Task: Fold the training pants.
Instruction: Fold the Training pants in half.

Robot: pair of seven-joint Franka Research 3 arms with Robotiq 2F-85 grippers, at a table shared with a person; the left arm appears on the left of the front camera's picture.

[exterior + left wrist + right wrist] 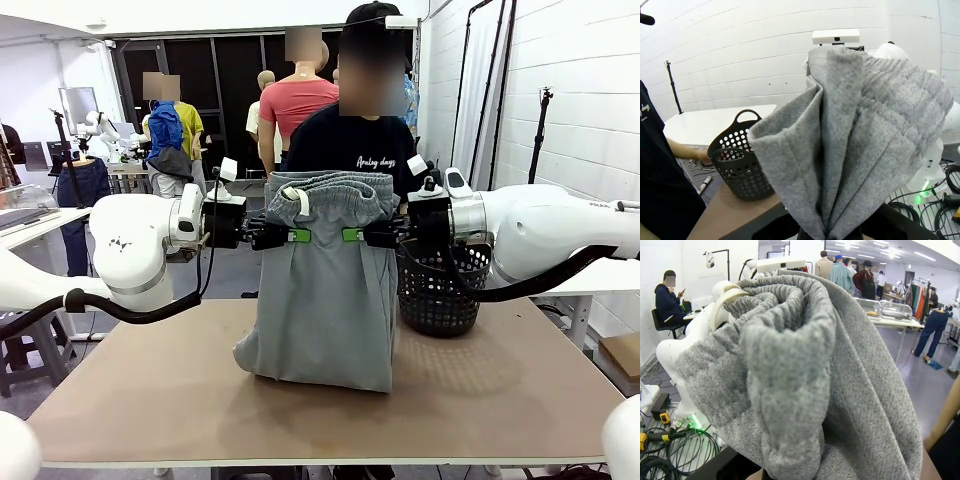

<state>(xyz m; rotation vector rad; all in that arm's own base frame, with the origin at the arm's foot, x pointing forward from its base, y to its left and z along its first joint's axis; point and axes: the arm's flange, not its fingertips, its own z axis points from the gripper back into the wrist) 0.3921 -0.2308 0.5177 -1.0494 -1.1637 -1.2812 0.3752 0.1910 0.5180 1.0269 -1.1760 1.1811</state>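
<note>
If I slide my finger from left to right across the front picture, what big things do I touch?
left gripper → training pants, held up by their waistband → right gripper → black basket on the table.

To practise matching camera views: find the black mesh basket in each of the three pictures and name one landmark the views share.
Front view: the black mesh basket stands on the table right of centre, behind the right arm.
Left wrist view: lower left, beside the training pants.
Right wrist view: not in it.
Shared landmark: the grey pants.
</note>
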